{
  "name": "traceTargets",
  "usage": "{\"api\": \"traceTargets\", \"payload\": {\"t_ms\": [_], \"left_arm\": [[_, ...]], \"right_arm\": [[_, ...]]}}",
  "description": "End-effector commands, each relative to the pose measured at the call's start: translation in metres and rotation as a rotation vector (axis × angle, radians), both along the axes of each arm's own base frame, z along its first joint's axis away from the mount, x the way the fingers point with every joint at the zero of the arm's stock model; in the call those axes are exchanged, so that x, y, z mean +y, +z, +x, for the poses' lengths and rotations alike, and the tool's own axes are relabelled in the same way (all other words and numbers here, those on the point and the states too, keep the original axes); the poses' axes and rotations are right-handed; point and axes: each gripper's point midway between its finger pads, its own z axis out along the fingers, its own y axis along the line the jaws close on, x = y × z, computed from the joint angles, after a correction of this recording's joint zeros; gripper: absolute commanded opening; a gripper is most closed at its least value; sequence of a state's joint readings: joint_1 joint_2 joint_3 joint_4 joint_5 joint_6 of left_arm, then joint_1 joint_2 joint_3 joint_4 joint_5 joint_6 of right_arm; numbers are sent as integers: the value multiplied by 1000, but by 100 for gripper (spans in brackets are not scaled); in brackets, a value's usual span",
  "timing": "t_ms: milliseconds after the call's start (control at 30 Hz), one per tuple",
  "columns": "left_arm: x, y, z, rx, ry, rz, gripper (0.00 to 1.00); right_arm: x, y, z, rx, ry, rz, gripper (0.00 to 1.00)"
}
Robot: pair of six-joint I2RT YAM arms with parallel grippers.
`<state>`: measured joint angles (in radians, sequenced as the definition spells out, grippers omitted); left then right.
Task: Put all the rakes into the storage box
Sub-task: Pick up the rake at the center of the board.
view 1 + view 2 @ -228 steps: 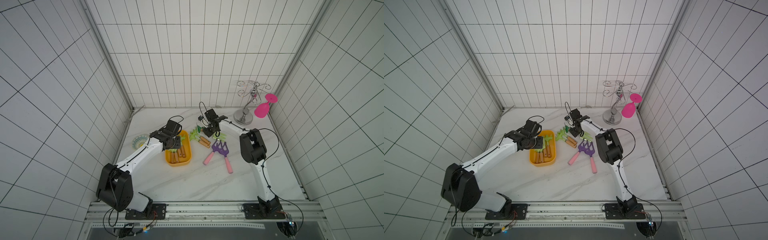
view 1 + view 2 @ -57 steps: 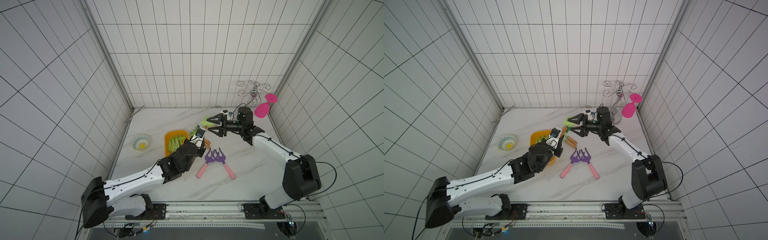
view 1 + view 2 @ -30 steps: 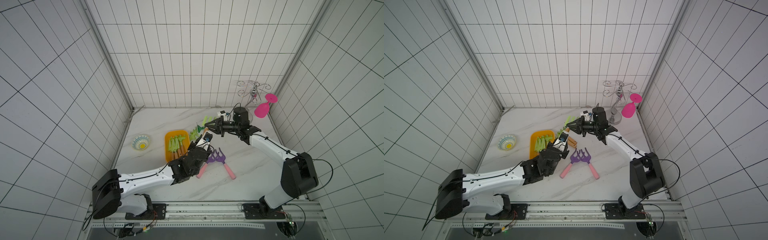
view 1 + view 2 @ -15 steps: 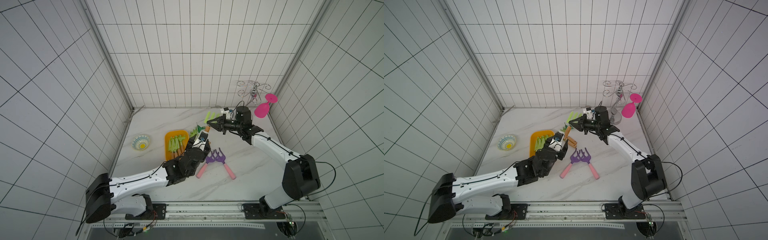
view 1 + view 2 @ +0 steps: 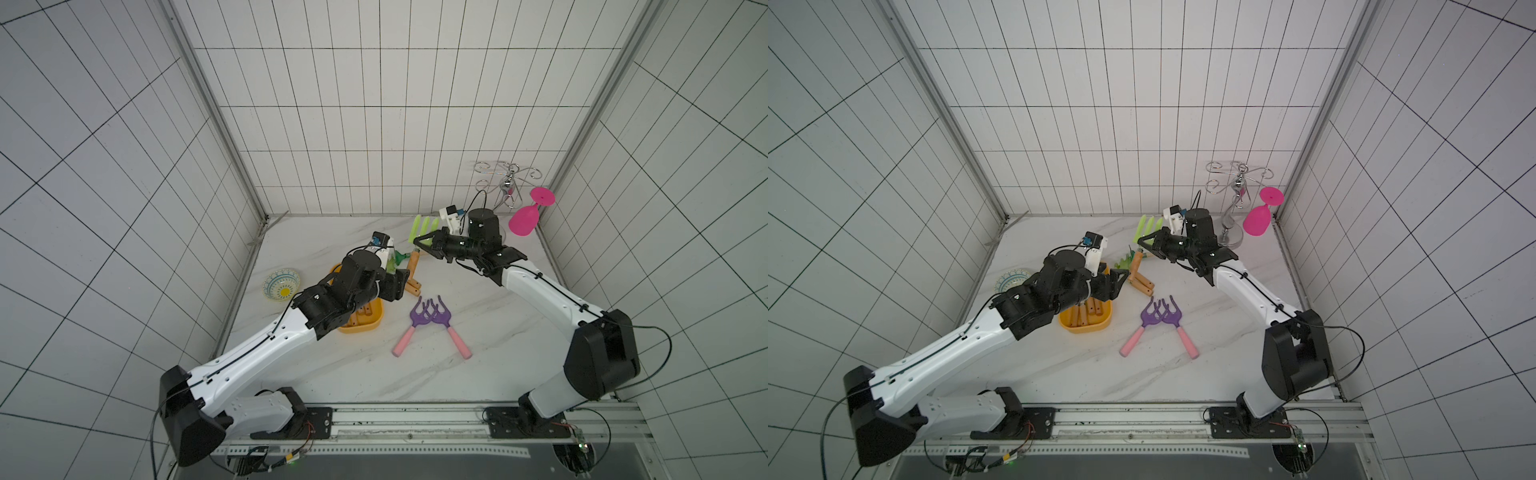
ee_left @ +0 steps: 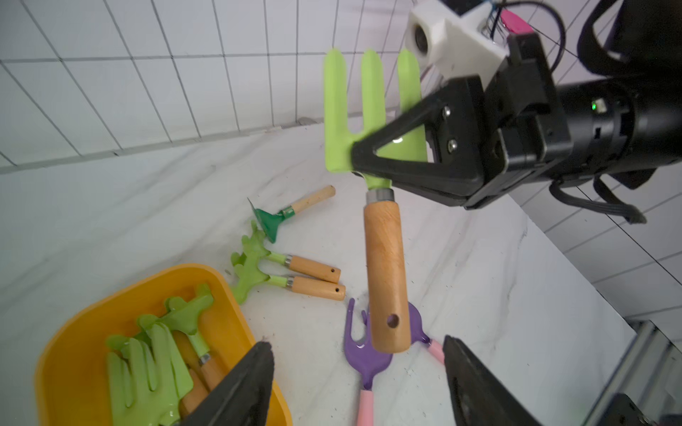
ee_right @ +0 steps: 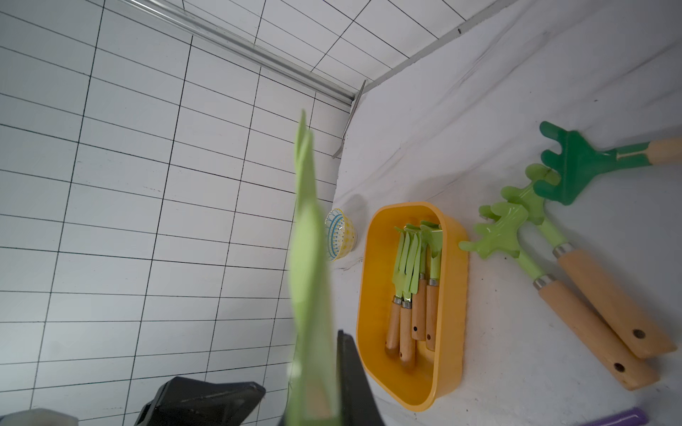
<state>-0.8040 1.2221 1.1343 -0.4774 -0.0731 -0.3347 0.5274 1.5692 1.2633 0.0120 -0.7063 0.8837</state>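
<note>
A light green rake with a wooden handle hangs in the air. My right gripper is shut on its flat head, tines up and handle down, in both top views. My left gripper is open, and the handle's end sits just off its fingertips, touching neither. The yellow-orange storage box lies below and to the left and holds several green rakes. My left arm covers most of the box in a top view.
Two light green rakes and a dark green rake lie on the marble beside the box. Two purple rakes with pink handles lie nearer the front. A patterned bowl stands at the left wall. A metal stand with a pink glass stands at the back right.
My left gripper has opened and let go of the rake's handle. My right gripper, shut on the rake's head, now holds the rake alone, slightly higher.
</note>
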Motion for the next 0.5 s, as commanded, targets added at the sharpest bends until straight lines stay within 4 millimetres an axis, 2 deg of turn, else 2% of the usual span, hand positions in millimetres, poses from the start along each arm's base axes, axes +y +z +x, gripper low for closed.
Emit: {"api": "traceTargets", "payload": {"t_ms": [0,167,333,467], "left_arm": [[-21,-21,-25,169,-153,-32,74],[-25,-38,-13,241,-134,-52,70],[-15,-40,9,246,-63,-117,65],[-16,-37,20,225,-46,-147,51]], "right_arm": [[5,18,0,-124,3,-40,2],[13,20,-9,-158,17,-53,2],[17,13,-15,-141,30,-44,1],[19,9,-17,-138,39,-48,1]]}}
